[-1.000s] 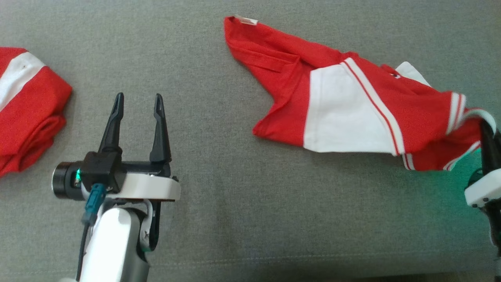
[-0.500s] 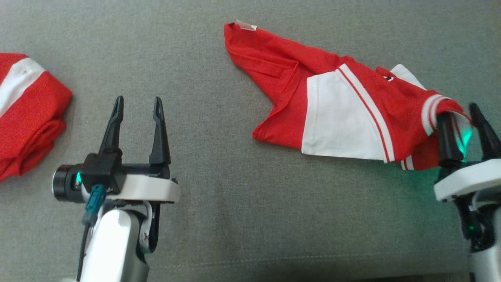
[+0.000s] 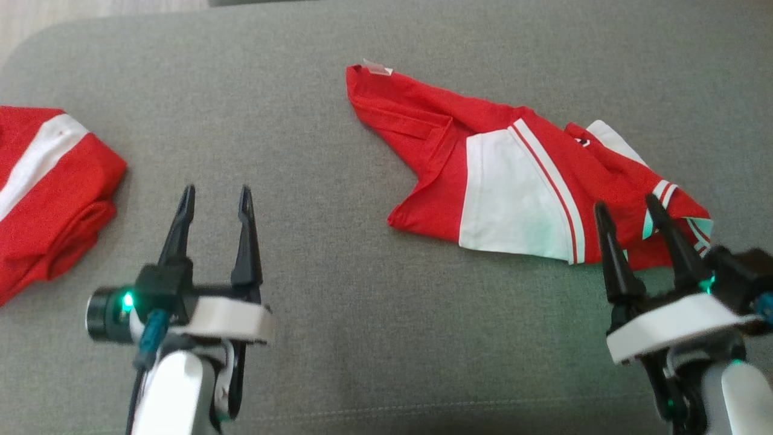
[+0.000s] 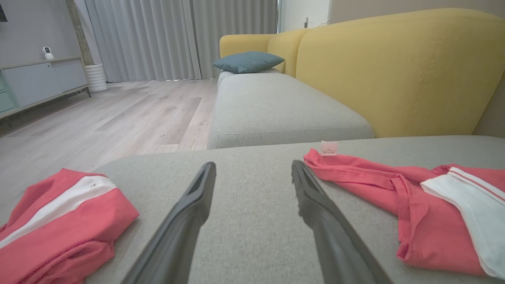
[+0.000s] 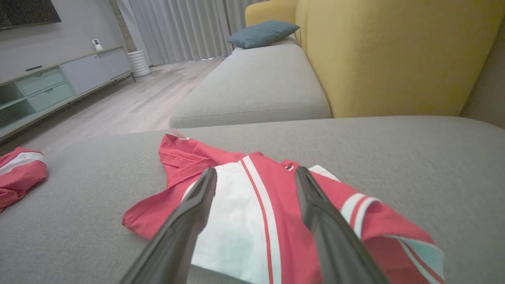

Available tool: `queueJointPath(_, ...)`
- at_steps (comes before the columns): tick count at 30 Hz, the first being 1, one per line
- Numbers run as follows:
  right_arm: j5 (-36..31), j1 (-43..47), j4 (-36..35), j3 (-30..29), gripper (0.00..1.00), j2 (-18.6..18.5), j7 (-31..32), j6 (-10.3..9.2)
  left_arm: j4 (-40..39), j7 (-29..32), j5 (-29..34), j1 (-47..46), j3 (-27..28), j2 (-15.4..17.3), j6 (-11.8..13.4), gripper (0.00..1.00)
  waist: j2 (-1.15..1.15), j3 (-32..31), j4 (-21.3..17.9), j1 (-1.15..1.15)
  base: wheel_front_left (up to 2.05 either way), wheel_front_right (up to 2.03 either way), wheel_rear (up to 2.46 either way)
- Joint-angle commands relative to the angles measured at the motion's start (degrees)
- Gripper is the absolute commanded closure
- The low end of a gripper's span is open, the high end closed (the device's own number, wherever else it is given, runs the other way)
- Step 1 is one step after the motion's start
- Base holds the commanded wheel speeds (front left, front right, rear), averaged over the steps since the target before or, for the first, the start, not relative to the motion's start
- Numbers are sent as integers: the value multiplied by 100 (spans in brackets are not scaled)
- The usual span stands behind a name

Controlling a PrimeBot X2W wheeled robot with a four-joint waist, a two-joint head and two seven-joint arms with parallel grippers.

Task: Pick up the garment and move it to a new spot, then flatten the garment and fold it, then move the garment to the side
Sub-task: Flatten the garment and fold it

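The garment (image 3: pixel 513 187), a red shirt with a white panel and striped trim, lies rumpled on the grey sofa seat (image 3: pixel 362 338), right of the middle in the head view. A small label (image 3: pixel 377 67) sticks out at its far left corner, and one striped sleeve end is bunched at the near right. The right claw (image 3: pixel 624 201) stands wide open with nothing in it; its tips are at the shirt's near right edge, and in the right wrist view the fingers spread over the white panel with only air between them. The left claw (image 3: pixel 216 188) is also wide open and empty, well apart from the shirt, between it and a second folded red shirt (image 3: pixel 54 181) at the seat's left end. The shirt looks set down at its new spot, so the flattening step seems to be starting. That calls for each claw to take hold of an edge, likely the labelled corner and the bunched sleeve side, and draw the cloth out flat. The layers are doubled over, so a pinch may catch more than one.
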Motion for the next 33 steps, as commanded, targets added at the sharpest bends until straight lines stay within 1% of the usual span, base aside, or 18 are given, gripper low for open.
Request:
queueJointPath(1, -36, 98, -236, 43, 0, 28, 3, 23, -158, -29, -46, 23, 169, 96, 38, 0, 0, -91, 19, 0, 0, 0, 0)
queueJointPath(12, -121, 352, -345, 69, 0, 111, 83, 23, -158, -29, -95, 293, 147, 148, 88, 0, 0, -304, 15, 0, 0, 0, 0)
queueJointPath(22, -116, 337, -353, 125, 0, 101, 116, 23, -166, 1, -117, 327, 97, 169, 120, 0, 0, -303, 17, 0, 0, 0, 0)
queueJointPath(27, -98, 209, -240, 434, 0, -93, 294, 23, -199, 15, -118, 282, 65, 175, 139, 0, 0, -204, 16, 0, 0, 0, 0)
queueJointPath(33, -20, -259, 179, 1305, 0, -603, 779, 23, -220, 13, -109, 81, -16, 155, 127, 0, 0, 72, 103, 0, 0, 0, 0)
